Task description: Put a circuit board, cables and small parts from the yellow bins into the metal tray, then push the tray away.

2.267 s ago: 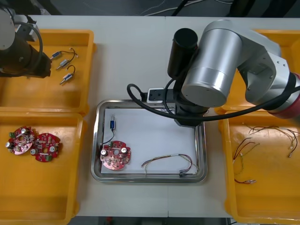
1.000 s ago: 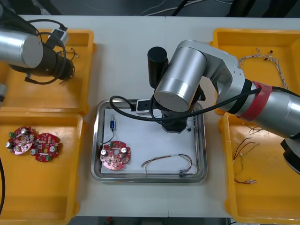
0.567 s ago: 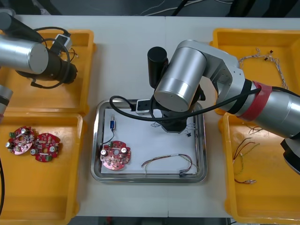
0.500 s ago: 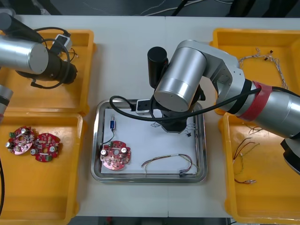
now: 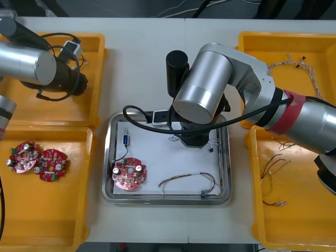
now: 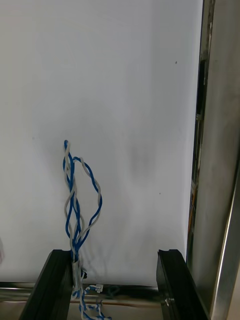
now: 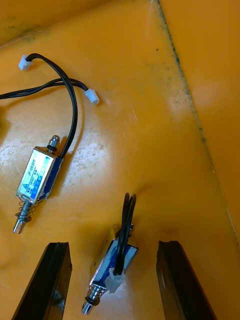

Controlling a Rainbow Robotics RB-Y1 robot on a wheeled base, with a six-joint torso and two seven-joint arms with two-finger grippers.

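The tray (image 5: 106,163) holds a circuit board (image 5: 128,175), a small part (image 5: 126,140), a thin cable (image 5: 189,181) and a blue-and-white cable (image 6: 76,200) beside the wide-open fingers of the right gripper (image 6: 115,253); the left gripper (image 7: 114,245), also wide open, straddles a second small part (image 7: 113,261) in a yellow bin (image 5: 31,110), so mostly the push is left.

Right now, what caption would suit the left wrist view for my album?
Open left gripper above a small metal part in a yellow bin, second part nearby.
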